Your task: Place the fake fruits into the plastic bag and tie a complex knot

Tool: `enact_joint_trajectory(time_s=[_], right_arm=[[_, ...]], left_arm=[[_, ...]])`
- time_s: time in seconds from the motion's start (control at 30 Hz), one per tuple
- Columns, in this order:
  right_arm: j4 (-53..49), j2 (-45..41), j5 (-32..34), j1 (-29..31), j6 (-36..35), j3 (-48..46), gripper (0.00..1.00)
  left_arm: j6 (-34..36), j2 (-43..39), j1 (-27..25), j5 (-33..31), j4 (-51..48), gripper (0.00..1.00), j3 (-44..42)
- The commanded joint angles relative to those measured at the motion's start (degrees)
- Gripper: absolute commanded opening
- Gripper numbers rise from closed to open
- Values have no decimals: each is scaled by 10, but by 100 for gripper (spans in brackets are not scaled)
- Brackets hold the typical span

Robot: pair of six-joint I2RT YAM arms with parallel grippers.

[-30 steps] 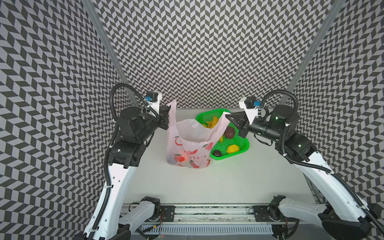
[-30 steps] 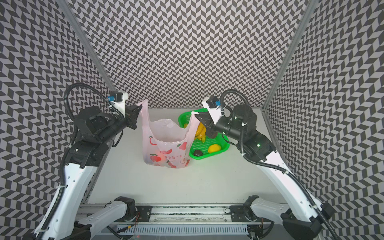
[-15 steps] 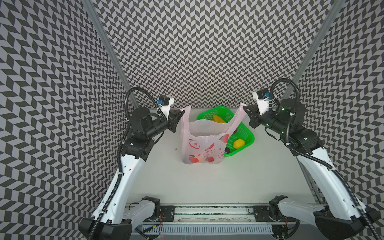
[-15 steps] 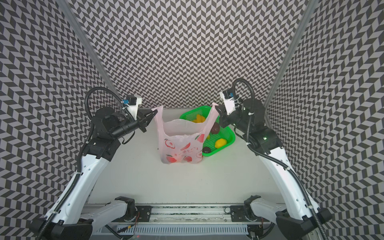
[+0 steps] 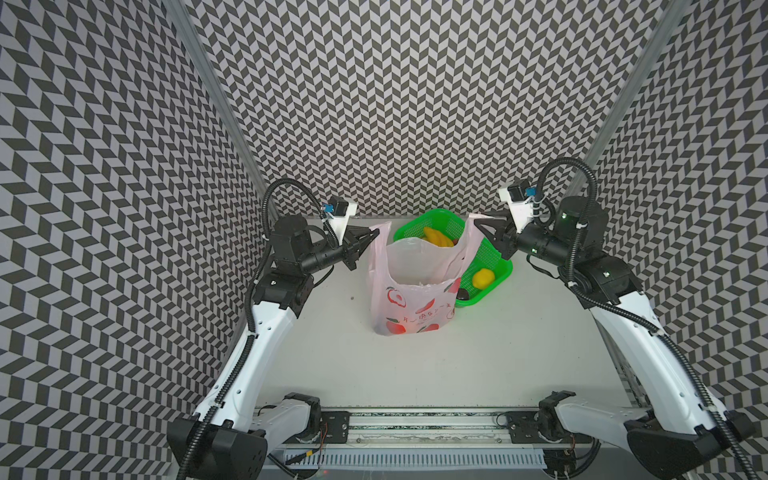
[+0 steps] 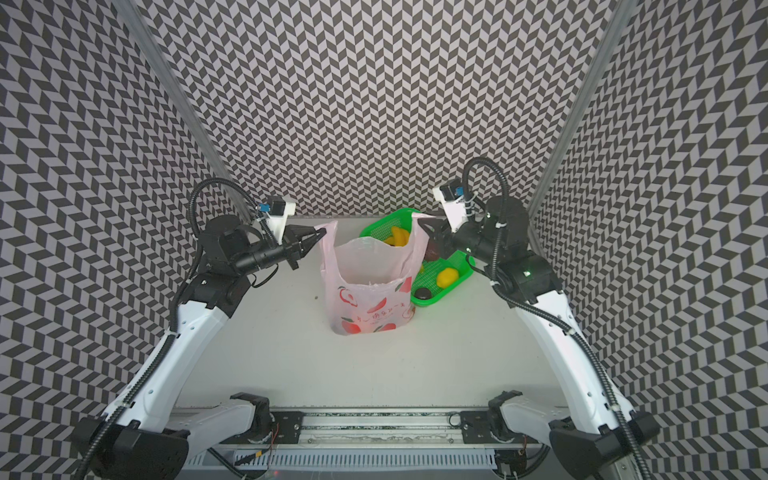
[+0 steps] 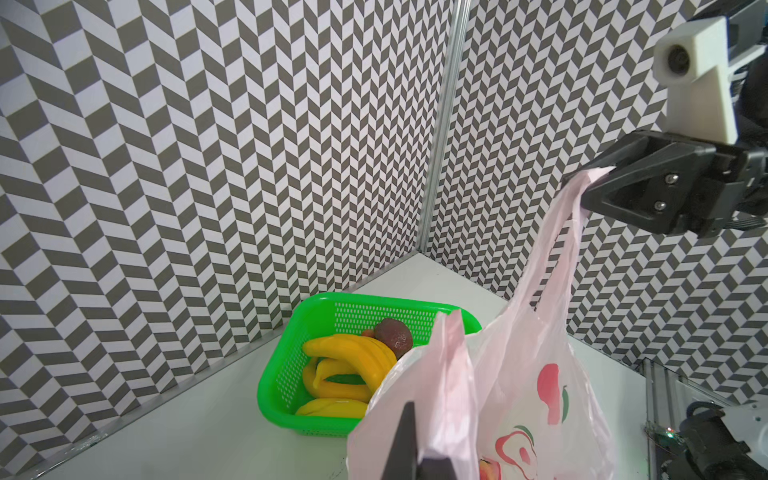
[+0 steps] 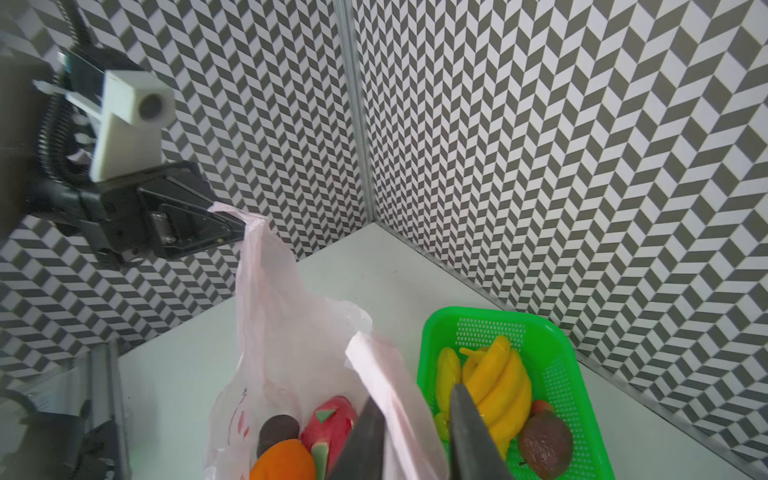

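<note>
A pale pink bag [image 5: 415, 303] with red fruit prints stands upright on a white worktop [image 5: 415, 374], toward the back, with its mouth wide open. Inside it lie an orange [image 8: 282, 463], a pink dragon fruit [image 8: 330, 417] and a dark round fruit [image 8: 277, 430].

The bag's two handles [image 5: 376, 253] are drawn up and apart. The left end effector [image 5: 377, 233] is pressed together on the tip of one handle, pinching it and holding it taut. The right end effector [image 5: 478, 219] has its fingers spread. The other handle runs between them and lies against one finger.

A green mesh basket [image 5: 494, 262] sits just beside and behind the bag, on the right arm's side. It holds yellow bananas [image 5: 436, 239], a lemon [image 5: 483, 277] and a brown fruit [image 7: 395, 336].

Black-and-white chevron walls [image 5: 374, 104] close in the worktop on three sides.
</note>
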Motion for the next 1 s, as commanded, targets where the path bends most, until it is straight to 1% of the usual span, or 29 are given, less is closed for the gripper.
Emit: enact_joint_trajectory(time_s=[0.0, 0.03, 0.1, 0.17, 0.2, 0.3, 0.4, 0.47, 0.53, 0.63, 0.67, 0.8, 0.83, 0.97], right_arm=[[21, -12, -32, -1, 9, 30, 50], [21, -15, -42, -1, 15, 37, 55], [25, -17, -77, 0, 30, 49, 59], [27, -15, -126, 11, 40, 57, 58], [18, -12, -128, 27, 34, 65, 57], [-24, 4, -77, 96, -1, 91, 55], [-21, 20, -79, 142, 8, 105, 50], [-13, 31, -75, 175, 13, 109, 49], [-9, 45, -56, 199, 15, 114, 49], [33, 63, -33, 216, 63, 93, 49], [37, 69, -35, 221, 62, 92, 49], [52, 98, 2, 229, 49, 100, 53], [61, 104, 2, 229, 46, 97, 55], [67, 138, -35, 229, 6, 103, 57]], left_arm=[[13, -1, 6, 43, 10, 0, 0], [13, -1, 6, 51, 10, 0, 0], [14, 0, 9, 67, 11, 0, 1], [16, 1, 11, 77, 10, 0, 3], [18, 1, 12, 82, 10, 0, 3], [21, 3, 15, 96, 8, 0, 4], [23, 4, 18, 105, 9, 0, 4], [23, 6, 19, 108, 8, 0, 4], [24, 6, 20, 117, 10, 0, 2], [27, 6, 20, 128, 10, 0, 2], [29, 6, 20, 134, 9, 0, 1], [34, 3, 20, 156, 13, 0, -3], [37, 2, 20, 160, 12, 0, -3], [49, 0, 20, 184, 9, 0, -4]])
